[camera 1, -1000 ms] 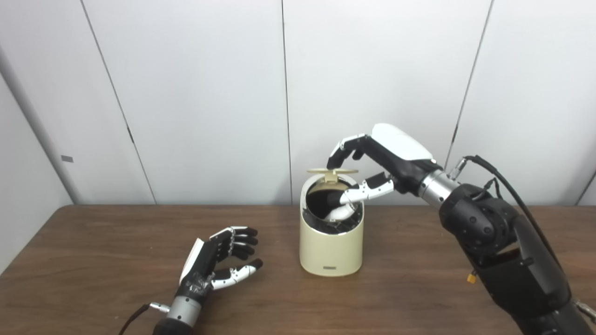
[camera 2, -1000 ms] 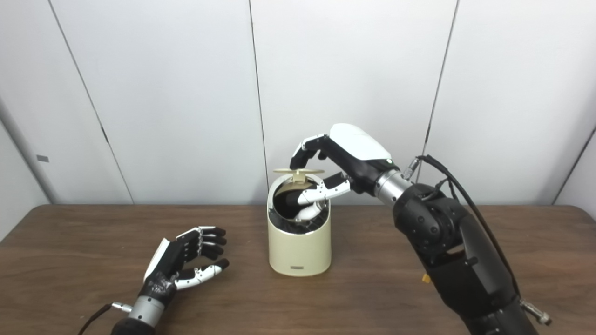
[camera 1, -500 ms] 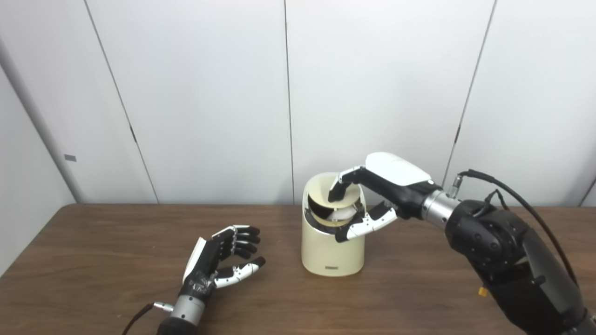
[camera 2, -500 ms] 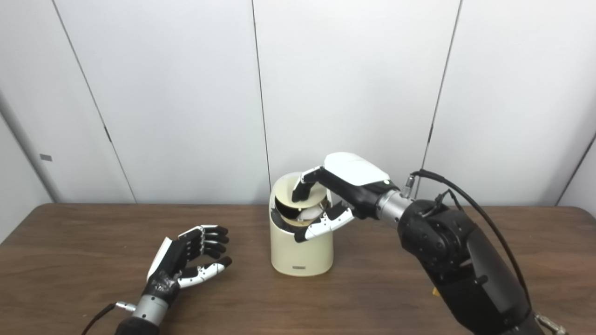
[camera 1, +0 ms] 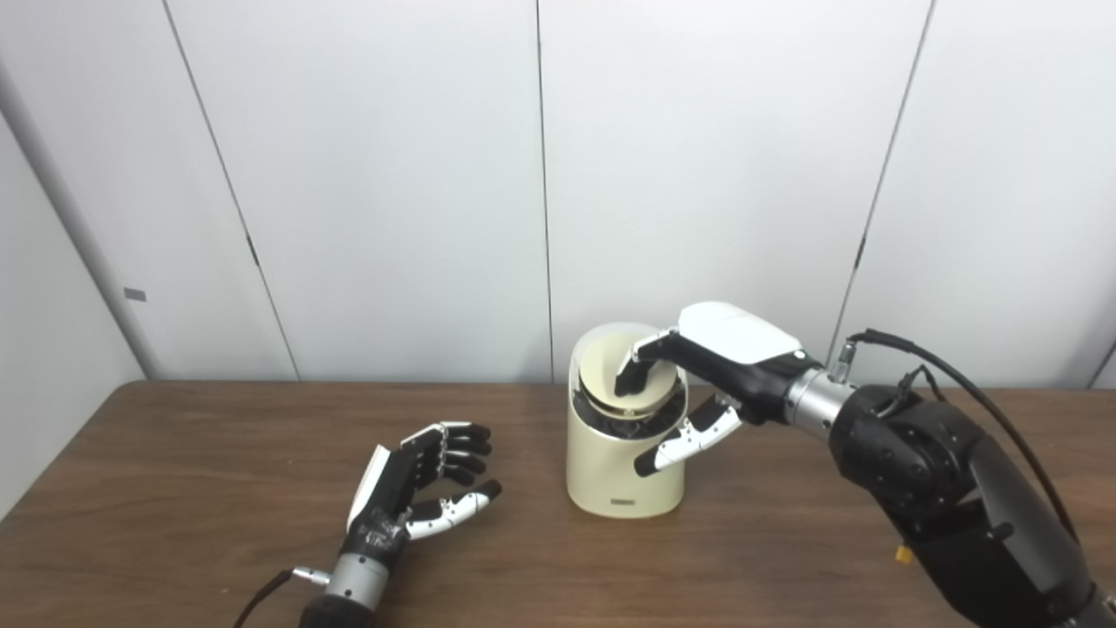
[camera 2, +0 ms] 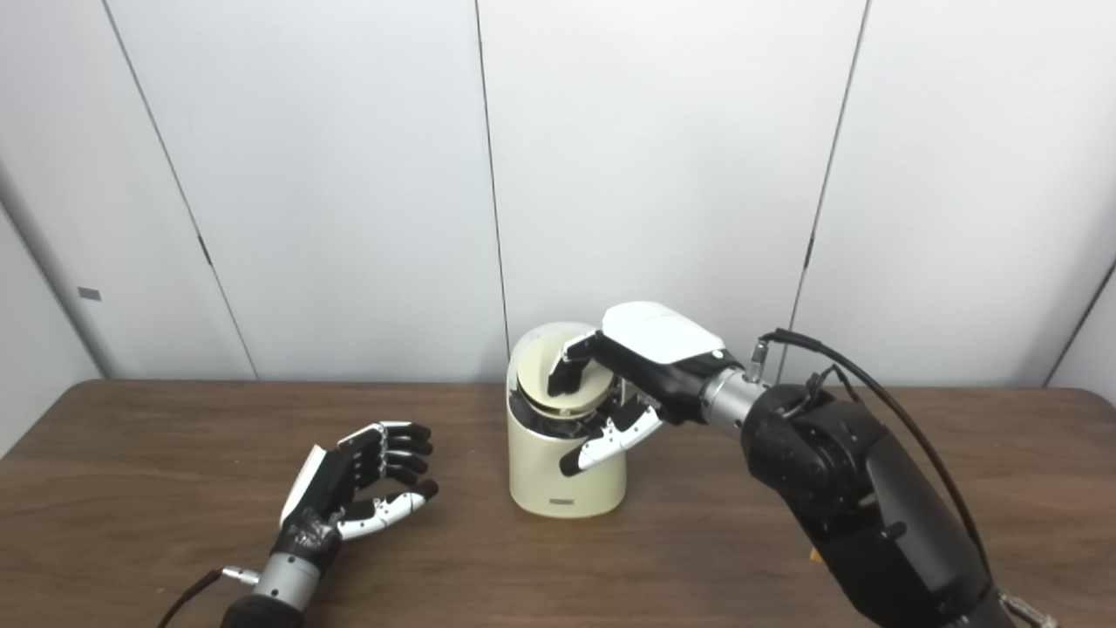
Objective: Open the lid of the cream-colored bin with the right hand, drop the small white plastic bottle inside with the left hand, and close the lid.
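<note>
A: Where does the job stand?

B: The right hand (camera 1: 697,375) has its fingers (camera 1: 629,377) curled down on the lid (camera 1: 621,377) of the cream bin (camera 1: 621,467), pressing, not gripping; the thumb hangs free in front of the bin wall. The lid sits tilted in the rim with a dark gap along its front edge, so I judge it nearly shut but not seated.

A: And the bottle?

B: Not visible in either view. It isn't on the tabletop (camera 1: 174,488) and neither hand carries it, so it is most likely inside the bin, under the lid.

A: The left hand?

B: The left hand (camera 2: 353,484) rests low over the tabletop, well apart from the bin, fingers spread and loosely bent, holding nothing. That keeps it clear of the other arm's work, I'd guess.

A: Do the two views differ?

B: Little. In the right eye view the thumb crosses more of the bin's front; the left eye view shows more bare wall and the small label at its base.
</note>
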Controlling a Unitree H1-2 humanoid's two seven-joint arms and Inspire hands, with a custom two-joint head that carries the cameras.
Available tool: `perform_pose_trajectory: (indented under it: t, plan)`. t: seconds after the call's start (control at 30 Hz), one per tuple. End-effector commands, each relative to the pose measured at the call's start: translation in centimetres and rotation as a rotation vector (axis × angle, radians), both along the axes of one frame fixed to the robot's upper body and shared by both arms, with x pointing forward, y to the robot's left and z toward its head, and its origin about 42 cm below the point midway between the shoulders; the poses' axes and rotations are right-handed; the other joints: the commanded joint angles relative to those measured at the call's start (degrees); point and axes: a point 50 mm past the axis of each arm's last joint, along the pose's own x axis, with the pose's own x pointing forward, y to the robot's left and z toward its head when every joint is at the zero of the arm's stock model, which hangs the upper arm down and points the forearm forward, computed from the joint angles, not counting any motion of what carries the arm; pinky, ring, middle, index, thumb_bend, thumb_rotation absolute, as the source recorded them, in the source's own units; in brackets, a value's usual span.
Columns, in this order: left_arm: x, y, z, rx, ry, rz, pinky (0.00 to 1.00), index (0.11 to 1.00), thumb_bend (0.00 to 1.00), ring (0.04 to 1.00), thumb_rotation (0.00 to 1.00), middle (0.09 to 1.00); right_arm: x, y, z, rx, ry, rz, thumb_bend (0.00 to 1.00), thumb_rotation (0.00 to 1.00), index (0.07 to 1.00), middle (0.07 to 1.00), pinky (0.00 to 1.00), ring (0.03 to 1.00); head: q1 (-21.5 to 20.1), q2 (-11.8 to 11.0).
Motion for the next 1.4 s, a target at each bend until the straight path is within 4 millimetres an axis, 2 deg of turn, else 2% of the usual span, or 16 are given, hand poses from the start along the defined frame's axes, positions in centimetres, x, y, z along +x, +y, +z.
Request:
perform_pose_trajectory:
  t: [0.0,0.13,0.23,0.93,1.37]
  plan:
    - [-1.4,-0.7,-2.1,-0.028,0.051,0.009,0.57,0.677,0.57,0.605,0.0,0.657,-0.1,0.0,1.6,-0.021,-0.083,0.03,0.66,0.44,0.633,0.645,0.73,0.791,0.1,0.1]
    - [-1.5,-0.8,-2.0,-0.03,0.055,0.015,0.58,0.674,0.57,0.601,0.0,0.652,-0.2,0.1,1.3,-0.061,-0.091,0.036,0.66,0.45,0.636,0.651,0.73,0.797,0.2,0.4]
    - [-1.5,-0.8,-2.0,-0.028,0.05,0.014,0.58,0.669,0.57,0.598,0.0,0.65,-0.3,0.3,0.9,-0.144,-0.104,0.038,0.67,0.52,0.657,0.679,0.74,0.811,0.2,0.6]
    - [-1.8,-0.8,-1.6,-0.032,0.043,0.01,0.56,0.665,0.58,0.596,0.0,0.651,0.2,0.5,-2.0,-0.333,0.024,-0.023,0.69,0.59,0.705,0.733,0.76,0.829,0.3,1.9]
    - [-1.6,-0.8,-1.7,-0.031,0.046,0.005,0.55,0.662,0.58,0.598,0.0,0.651,0.6,0.2,-2.6,-0.359,0.081,-0.049,0.68,0.57,0.724,0.759,0.76,0.845,0.3,1.9]
